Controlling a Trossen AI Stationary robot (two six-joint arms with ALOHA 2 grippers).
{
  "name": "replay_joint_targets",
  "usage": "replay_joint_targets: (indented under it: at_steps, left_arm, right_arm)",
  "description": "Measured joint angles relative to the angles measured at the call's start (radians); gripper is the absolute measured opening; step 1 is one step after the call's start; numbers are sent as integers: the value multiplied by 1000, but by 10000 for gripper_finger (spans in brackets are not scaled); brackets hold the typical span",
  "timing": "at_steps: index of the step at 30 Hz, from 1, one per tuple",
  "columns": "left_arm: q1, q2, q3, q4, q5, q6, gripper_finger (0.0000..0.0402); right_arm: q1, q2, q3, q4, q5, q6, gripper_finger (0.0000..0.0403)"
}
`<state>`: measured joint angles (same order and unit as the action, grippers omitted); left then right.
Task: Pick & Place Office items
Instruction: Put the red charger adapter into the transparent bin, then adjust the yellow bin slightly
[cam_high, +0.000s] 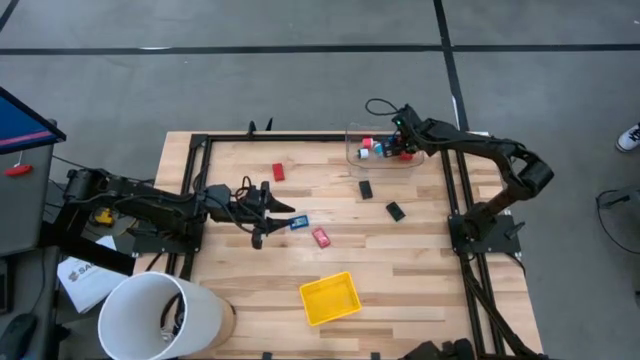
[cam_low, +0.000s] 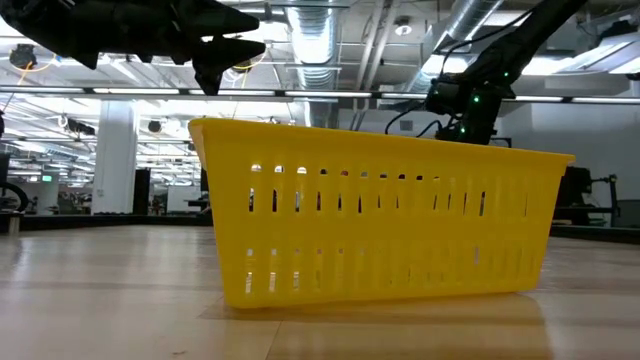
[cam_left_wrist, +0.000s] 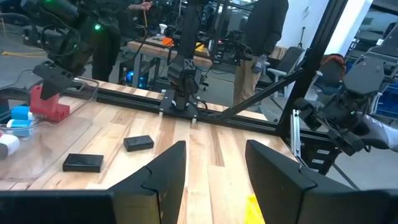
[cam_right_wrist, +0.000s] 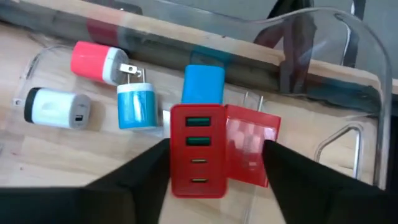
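Small office items lie on the wooden table: a blue-and-white piece (cam_high: 298, 222), red pieces (cam_high: 321, 237) (cam_high: 279, 172), and black pieces (cam_high: 366, 188) (cam_high: 396, 211), which also show in the left wrist view (cam_left_wrist: 138, 143) (cam_left_wrist: 83, 163). My left gripper (cam_high: 280, 208) hangs open and empty above the table's left middle, just left of the blue-and-white piece. My right gripper (cam_right_wrist: 214, 155) reaches into the clear plastic box (cam_high: 385, 150) at the far edge, around a red charger block (cam_right_wrist: 199, 158). White, pink and blue pieces (cam_right_wrist: 137, 106) lie in the box beside it. My right gripper has the red charger block between its two fingers, one finger (cam_right_wrist: 152, 171) on either side of its port face. The fingers come from above, slanting down. The block's underside seems to rest on the box floor (cam_left_wrist: 50, 112).
The square yellow tray (cam_high: 330, 298) stands near the table's near edge and fills the low view (cam_low: 380, 215). A white bucket (cam_high: 160, 315) stands at the near left corner. Black frame rails (cam_high: 455, 200) edge the table. People stand beyond the right side.
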<state>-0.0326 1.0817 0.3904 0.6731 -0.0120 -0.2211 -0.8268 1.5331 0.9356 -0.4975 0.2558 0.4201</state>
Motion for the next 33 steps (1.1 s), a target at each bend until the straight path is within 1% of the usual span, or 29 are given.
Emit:
replay_joint_targets:
  at_steps: [2,4,11,16,20,25,29,33]
  left_arm:
    - [0,0,0,0,0,0,163]
    - [0,0,0,0,-1,0,163]
    - [0,0,0,-1,-4,0,163]
    - [0,0,0,-7,-3,0,163]
    - [0,0,0,-61,-3,0,163]
    - [0,0,0,-126,36,38,163]
    - [-10,0,0,-184,90,84,163]
    - [-29,0,0,-228,63,96,163]
  right_arm:
    - [1,-9,0,5,0,7,266]
    - [1,-21,0,21,10,7,275]
    - [16,-76,0,41,19,7,279]
    - [87,-140,0,30,6,3,280]
    - [195,-201,0,-15,-51,24,280]
    - [386,-281,1,-94,-63,92,281]
    - [593,-314,1,-150,-28,177,281]
    - [793,-323,-24,-189,78,306,281]
